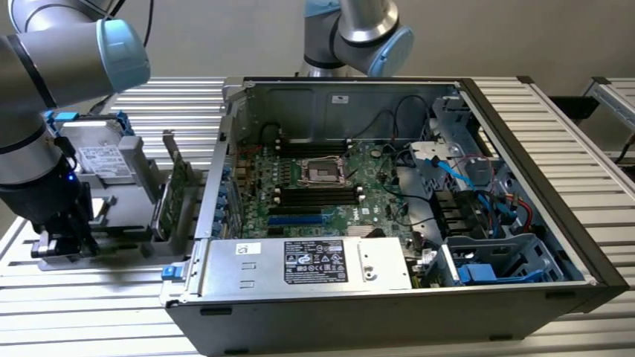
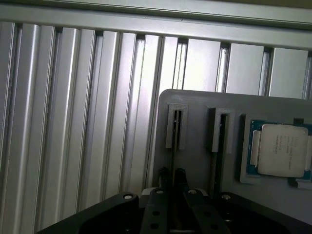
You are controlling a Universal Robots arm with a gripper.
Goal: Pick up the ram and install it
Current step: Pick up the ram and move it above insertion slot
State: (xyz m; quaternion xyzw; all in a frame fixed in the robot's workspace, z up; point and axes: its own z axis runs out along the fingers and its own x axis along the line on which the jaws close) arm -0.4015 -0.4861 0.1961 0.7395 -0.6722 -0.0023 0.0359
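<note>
While the ram (image 2: 172,155) stood on edge in a slot of the gray holder (image 2: 200,105), showing as a thin dark strip, the gripper (image 2: 171,174) sat over it, jaws clamped on its faces. Processor (image 2: 282,148) lay in the same holder nearby. Holder sat on the ribbed desk (image 2: 73,122), to the exterior view's left of the open computer case (image 1: 555,186).

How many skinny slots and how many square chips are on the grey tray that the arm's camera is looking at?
On the grey tray:
skinny slots: 2
square chip: 1
Total: 3
</note>
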